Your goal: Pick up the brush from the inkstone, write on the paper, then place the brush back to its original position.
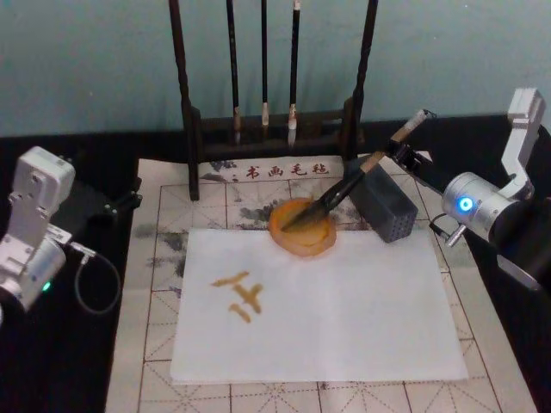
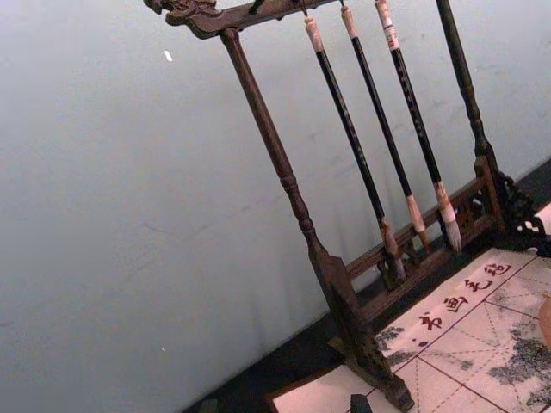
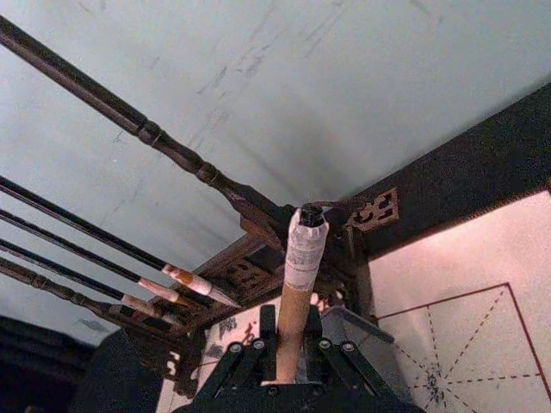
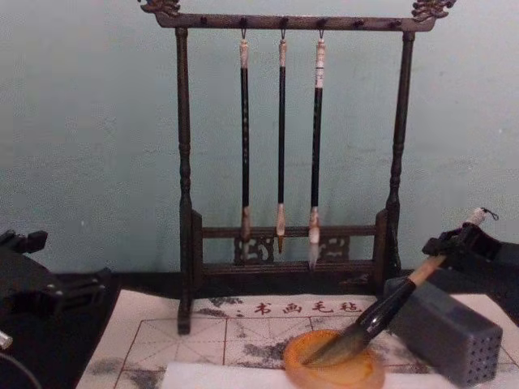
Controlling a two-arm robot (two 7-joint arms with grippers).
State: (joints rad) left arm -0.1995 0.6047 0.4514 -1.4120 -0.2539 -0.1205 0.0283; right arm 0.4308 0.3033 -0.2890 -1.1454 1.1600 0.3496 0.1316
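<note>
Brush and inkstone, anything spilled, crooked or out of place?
Nothing stands out. The brush leans tip-down in the inkstone, shaft over the grey block, right gripper at its top; left gripper parked aside.

place: calligraphy practice desk | evidence: wooden brush rack (image 4: pixel 184 121), gridded felt mat (image 1: pixel 151 344), plain teal wall (image 4: pixel 81 121)

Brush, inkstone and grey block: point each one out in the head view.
brush (image 1: pixel 343 191), head view, black lower section of the shaft.
inkstone (image 1: pixel 310 248), head view, near rim.
grey block (image 1: pixel 383 200), head view, top face.
</note>
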